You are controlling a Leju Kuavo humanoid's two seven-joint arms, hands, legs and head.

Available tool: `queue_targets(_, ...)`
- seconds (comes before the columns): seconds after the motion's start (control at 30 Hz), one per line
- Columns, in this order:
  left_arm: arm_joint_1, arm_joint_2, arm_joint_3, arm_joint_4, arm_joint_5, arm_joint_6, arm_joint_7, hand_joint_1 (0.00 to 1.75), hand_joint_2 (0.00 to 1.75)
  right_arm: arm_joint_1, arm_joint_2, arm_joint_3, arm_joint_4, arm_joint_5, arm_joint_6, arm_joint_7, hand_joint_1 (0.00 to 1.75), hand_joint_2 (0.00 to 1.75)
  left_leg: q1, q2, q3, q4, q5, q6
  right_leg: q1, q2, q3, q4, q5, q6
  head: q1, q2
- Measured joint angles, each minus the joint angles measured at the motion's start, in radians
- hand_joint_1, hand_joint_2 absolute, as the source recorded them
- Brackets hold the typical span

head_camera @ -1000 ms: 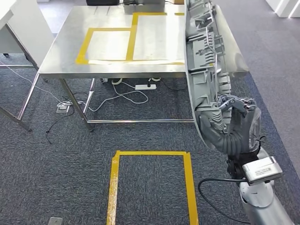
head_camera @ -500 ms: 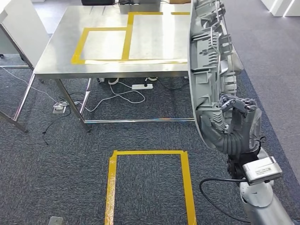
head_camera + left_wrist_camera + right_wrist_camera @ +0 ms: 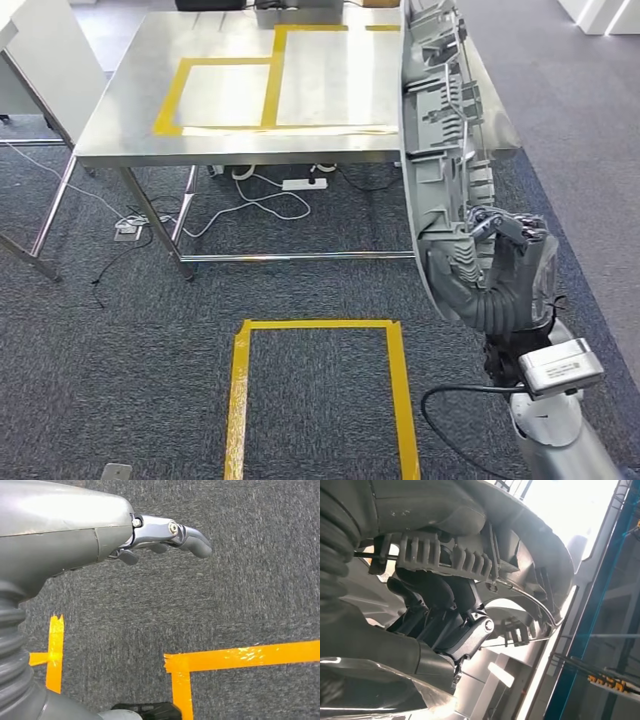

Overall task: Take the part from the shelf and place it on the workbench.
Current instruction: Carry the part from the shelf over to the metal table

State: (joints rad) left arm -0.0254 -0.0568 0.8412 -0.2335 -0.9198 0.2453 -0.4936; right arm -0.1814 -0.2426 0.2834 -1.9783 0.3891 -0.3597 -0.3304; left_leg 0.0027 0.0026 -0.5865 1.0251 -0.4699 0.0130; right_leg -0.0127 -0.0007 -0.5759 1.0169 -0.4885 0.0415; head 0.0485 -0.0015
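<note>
A large grey moulded plastic part with ribs on its inner face stands upright on the right of the head view, reaching past the top edge. My right hand grips its lower end, fingers hooked over the ribs. The right wrist view shows the dark fingers curled around the part's ribbed frame. The steel workbench with yellow tape rectangles lies ahead, the part overlapping its right end. My left hand hangs over the carpet, fingers extended, holding nothing.
A yellow tape rectangle marks the carpet just before me. Cables and a power strip lie under the workbench. A white panel leans at far left. Open carpet lies between me and the bench.
The whole view has shifted slightly between frames, so the camera moved; the bench sits a little further left than first. My right hand keeps the same grip on the part.
</note>
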Motion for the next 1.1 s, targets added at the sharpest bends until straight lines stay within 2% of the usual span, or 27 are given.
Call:
queue_targets(0.07,0.000,-0.001,0.000,0.000,0.000,0.000,-0.001,0.00,1.75,0.002,0.000,0.000,0.000,0.000,0.000,0.000,1.75,1.75,0.002,0.000,0.000,0.002,-0.002,-0.010,-0.001,0.001,-0.002,-0.001,0.003,-0.012,-0.001,0.000)
queue_targets(0.1,0.000,-0.001,0.000,0.000,0.000,0.000,-0.001,0.00,1.75,0.001,0.000,0.000,0.000,0.000,0.000,-0.001,1.75,1.75,0.003,0.000,-0.005,0.014,-0.012,-0.015,-0.003,0.001,-0.001,-0.003,0.005,-0.018,-0.002,0.000)
queue_targets(0.17,0.000,-0.001,0.000,0.000,0.000,0.000,-0.001,0.00,1.75,-0.001,0.001,0.000,0.000,0.000,0.000,-0.001,1.75,1.75,0.005,0.000,-0.040,0.097,-0.064,-0.023,-0.005,0.000,0.000,-0.006,0.007,-0.027,-0.006,0.000)
queue_targets(0.23,0.001,0.000,0.000,0.000,0.000,0.000,-0.001,0.00,1.75,-0.001,0.002,0.000,0.000,0.000,0.000,-0.002,1.75,1.75,0.005,0.000,-0.098,0.225,-0.119,-0.027,-0.004,0.000,0.000,-0.005,0.006,-0.031,-0.008,0.000)
queue_targets(0.27,0.002,0.000,0.000,0.000,0.000,0.000,-0.001,0.00,1.75,0.000,0.002,0.000,0.000,0.000,0.000,-0.002,1.75,1.75,0.005,0.000,-0.116,0.264,-0.126,-0.026,-0.004,0.000,0.001,-0.005,0.006,-0.032,-0.008,0.000)
queue_targets(0.3,0.002,0.000,0.000,0.000,0.000,0.000,-0.001,0.00,1.75,0.001,0.002,0.000,0.000,0.000,0.000,-0.002,1.75,1.75,0.005,0.000,-0.119,0.267,-0.114,-0.024,-0.003,0.001,0.001,-0.005,0.006,-0.032,-0.008,0.000)
queue_targets(0.33,0.003,-0.001,0.000,0.000,0.000,0.000,-0.001,0.00,1.75,0.001,0.002,0.000,0.000,0.000,0.000,-0.002,1.75,1.75,0.005,0.000,-0.103,0.232,-0.085,-0.021,-0.002,0.002,0.003,-0.005,0.006,-0.032,-0.008,0.000)
queue_targets(0.4,0.002,0.001,0.000,0.000,0.000,0.000,-0.001,0.00,1.75,0.001,0.002,0.000,0.000,0.000,0.000,-0.002,1.75,1.75,0.003,-0.002,-0.045,0.105,-0.019,-0.010,0.000,0.004,0.005,-0.005,0.005,-0.031,-0.008,0.000)
queue_targets(0.43,0.001,0.001,0.000,0.000,0.000,0.000,-0.001,0.00,1.75,0.001,0.002,0.000,-0.001,0.000,0.000,-0.002,1.75,1.75,0.001,-0.003,-0.021,0.051,-0.001,-0.005,0.002,0.006,0.004,-0.004,0.004,-0.028,-0.007,0.000)
queue_targets(0.5,0.001,0.002,0.000,0.000,0.000,0.001,-0.001,0.00,1.75,0.001,0.002,0.000,-0.001,0.000,0.000,-0.002,1.75,1.75,-0.004,-0.004,-0.005,0.006,0.001,0.000,0.003,0.007,-0.002,-0.003,0.005,-0.019,-0.007,0.000)
queue_targets(0.6,0.003,0.000,0.000,0.000,0.000,0.001,-0.002,0.00,1.75,0.002,0.002,0.000,-0.001,0.000,0.000,-0.003,1.75,1.75,-0.001,-0.003,-0.004,-0.007,0.007,0.012,0.001,0.006,-0.012,0.004,-0.003,-0.003,-0.006,0.000)
queue_targets(0.67,0.001,-0.001,0.000,0.000,0.000,0.001,-0.002,0.00,1.75,0.001,0.002,0.000,-0.002,0.000,0.000,-0.003,1.75,1.75,0.003,-0.002,-0.001,-0.014,0.012,0.021,0.000,0.004,-0.050,0.079,-0.047,0.006,-0.003,0.000)
queue_targets(0.73,0.001,-0.002,0.000,0.000,0.000,0.000,-0.002,0.00,1.75,0.003,0.002,0.000,-0.002,0.000,0.000,-0.003,1.75,1.75,0.003,-0.002,-0.002,-0.013,0.011,0.025,0.000,0.004,-0.113,0.213,-0.106,0.013,-0.002,0.000)
queue_targets(0.77,0.001,-0.002,0.000,0.000,0.000,0.000,-0.002,0.00,1.75,0.005,0.002,0.000,-0.002,0.000,0.000,-0.003,1.75,1.75,0.003,-0.002,-0.001,-0.013,0.011,0.025,0.000,0.004,-0.137,0.262,-0.119,0.015,-0.002,0.000)
queue_targets(0.8,0.002,-0.002,0.000,0.000,0.000,0.000,-0.002,0.00,1.75,0.007,0.002,0.000,-0.002,0.000,0.000,-0.002,1.75,1.75,0.003,-0.002,-0.001,-0.013,0.010,0.025,0.000,0.004,-0.144,0.275,-0.113,0.016,-0.001,0.000)
queue_targets(0.83,0.002,-0.002,0.000,0.000,0.000,0.000,-0.002,0.00,1.75,0.008,0.002,0.000,-0.002,0.000,0.000,-0.002,1.75,1.75,0.003,-0.002,0.000,-0.012,0.009,0.025,0.000,0.003,-0.130,0.245,-0.087,0.015,-0.001,0.000)
queue_targets(0.9,0.002,-0.004,0.000,0.000,0.000,0.000,-0.002,0.00,1.75,0.007,0.002,0.000,-0.002,0.000,0.000,-0.002,1.75,1.75,0.002,-0.003,0.003,-0.011,0.006,0.021,0.000,0.000,-0.062,0.107,-0.022,0.011,-0.001,0.000)
queue_targets(0.93,0.001,-0.004,0.000,0.000,0.000,0.000,-0.002,0.00,1.75,0.006,0.002,0.000,-0.002,0.000,0.000,-0.003,1.75,1.75,0.000,-0.003,0.003,-0.008,0.004,0.017,0.001,-0.001,-0.028,0.045,-0.003,0.007,-0.002,0.000)
queue_targets(0.97,0.002,-0.004,0.000,0.000,0.000,0.000,-0.002,0.00,1.75,0.006,0.002,0.000,-0.002,0.000,0.000,-0.003,1.75,1.75,-0.001,-0.003,0.002,-0.007,0.003,0.012,0.002,-0.002,-0.008,0.007,0.004,0.003,-0.002,0.000)
queue_targets(1.0,0.002,-0.004,0.000,0.000,0.000,0.000,-0.002,0.00,1.75,0.006,0.002,0.000,-0.002,0.000,0.000,-0.003,1.75,1.75,-0.003,-0.003,0.001,-0.006,0.003,0.007,0.004,-0.001,0.000,-0.006,0.001,-0.002,-0.003,0.000)
queue_targets(1.1,0.002,-0.005,0.000,0.000,0.000,0.000,-0.003,0.00,1.75,0.008,0.002,-0.001,-0.002,0.000,0.000,-0.003,1.75,1.75,-0.003,-0.003,0.000,0.000,-0.005,-0.007,0.001,0.000,0.006,-0.012,0.004,-0.019,-0.004,0.000)
